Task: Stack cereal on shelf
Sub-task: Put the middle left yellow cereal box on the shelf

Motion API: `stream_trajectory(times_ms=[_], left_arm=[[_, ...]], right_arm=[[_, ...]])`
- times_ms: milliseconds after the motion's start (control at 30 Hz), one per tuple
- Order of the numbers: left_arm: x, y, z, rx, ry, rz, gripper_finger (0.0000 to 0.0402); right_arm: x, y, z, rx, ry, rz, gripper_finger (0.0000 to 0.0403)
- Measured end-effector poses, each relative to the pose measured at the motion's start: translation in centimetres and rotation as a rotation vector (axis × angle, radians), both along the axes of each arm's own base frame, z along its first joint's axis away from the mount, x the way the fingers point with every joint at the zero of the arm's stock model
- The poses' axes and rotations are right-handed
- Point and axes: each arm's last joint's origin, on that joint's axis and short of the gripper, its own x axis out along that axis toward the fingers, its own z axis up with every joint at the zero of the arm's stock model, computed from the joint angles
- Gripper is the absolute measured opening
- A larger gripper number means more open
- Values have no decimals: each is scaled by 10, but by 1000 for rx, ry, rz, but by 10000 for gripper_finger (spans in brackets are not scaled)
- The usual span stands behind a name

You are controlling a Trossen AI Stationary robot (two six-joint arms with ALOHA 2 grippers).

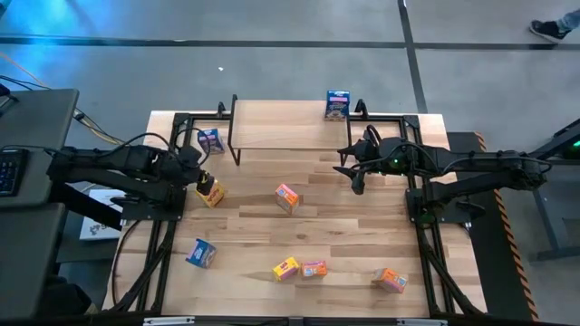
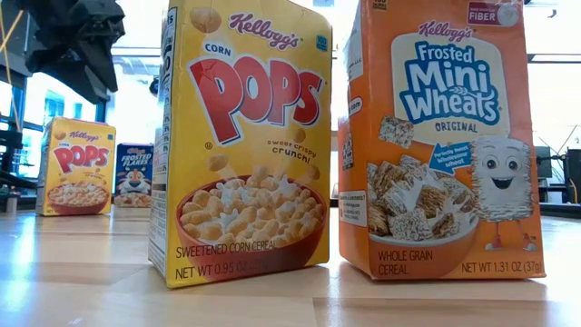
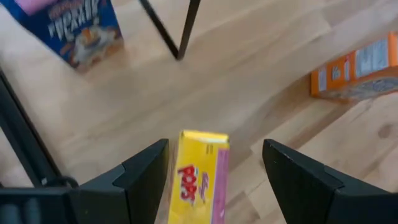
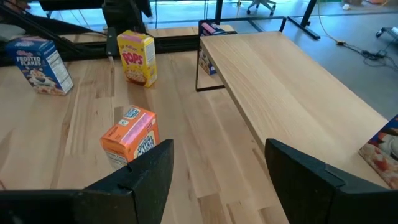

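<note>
Grey floor (image 1: 299, 68) crossed by dark seams surrounds the light wooden counter (image 1: 263, 235). Bright windows (image 2: 136, 100) light the room behind; an office chair (image 4: 254, 7) stands beyond.

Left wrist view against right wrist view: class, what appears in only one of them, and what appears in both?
Both wrist views show the left gripper, its fingers open above a yellow Corn Pops box. Only the right wrist view shows the shelf's plank top and the open right gripper. Both show the wooden tabletop and an orange Mini-Wheats box lying on it.
</note>
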Motion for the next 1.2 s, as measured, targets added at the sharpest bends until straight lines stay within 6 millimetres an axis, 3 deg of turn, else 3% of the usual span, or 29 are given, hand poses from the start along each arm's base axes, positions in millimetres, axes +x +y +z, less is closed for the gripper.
stream_trajectory(times_ms=[1200], left_arm=[[39,-6,-31,-92,291,8,250]], right_arm=[[0,0,-1,-4,8,6,245]])
